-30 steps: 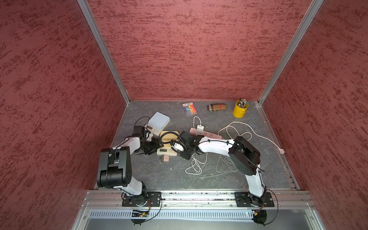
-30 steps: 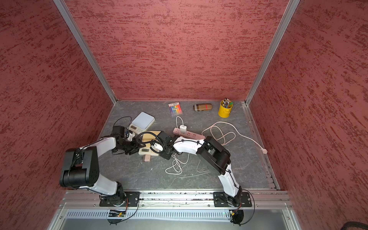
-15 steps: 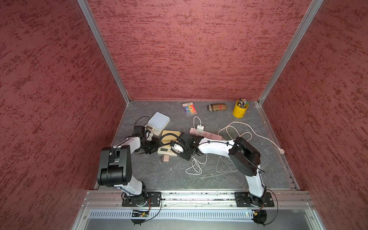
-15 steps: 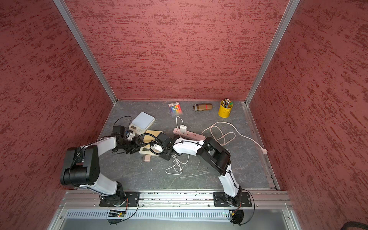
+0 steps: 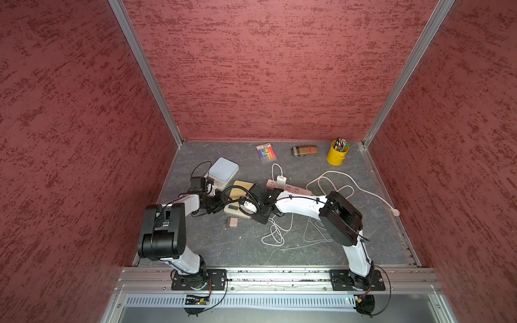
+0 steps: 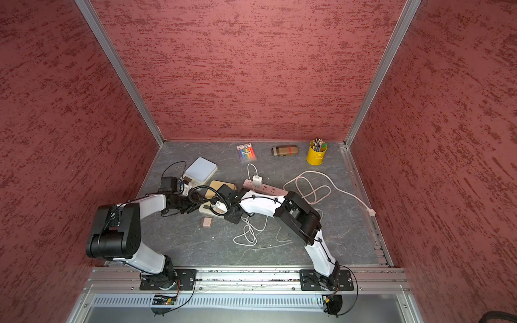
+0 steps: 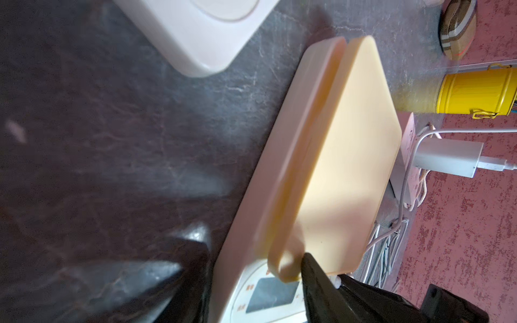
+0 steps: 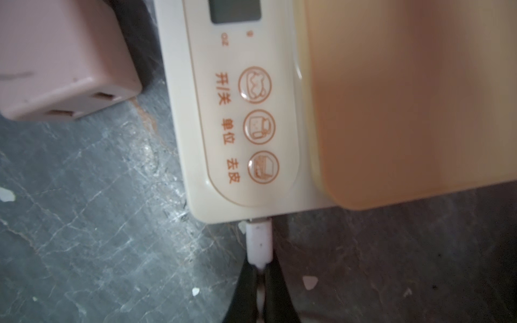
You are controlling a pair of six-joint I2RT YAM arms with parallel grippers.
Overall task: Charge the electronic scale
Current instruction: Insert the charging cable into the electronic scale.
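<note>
The scale [image 5: 242, 188] lay on the table [image 5: 223, 249] left of centre, between the two arms, a white second scale [image 5: 223, 169] just behind it and a pink plug block [image 8: 56, 70] just beside its front corner; the right gripper [image 8: 260, 270] was clenched on the tail of the white plug [image 8: 258, 240], whose metal tip met the scale's side edge below the buttons; whether the tip had entered the socket could not be told; the left gripper [image 7: 254, 249] stood astride the far side of the display end, one finger down beside the edge and one over the top, but whether it squeezed or merely bracketed the scale could not be told. The step in hand looked like seating the plug; done well, the push should run straight along the plug's own length, low and level with the table, since the hold sat far back and a slanted shove would likely pivot the plug between the fingers; the left gripper should brace the scale against that push so it would not skid away, bearing on the rim rather than the weighing plate; the cable [image 5: 275, 232] lay in loose loops toward the white charger [image 5: 281, 179] on the power strip [image 5: 293, 191], so slack seemed ample; letting go should wait until no metal showed.
</note>
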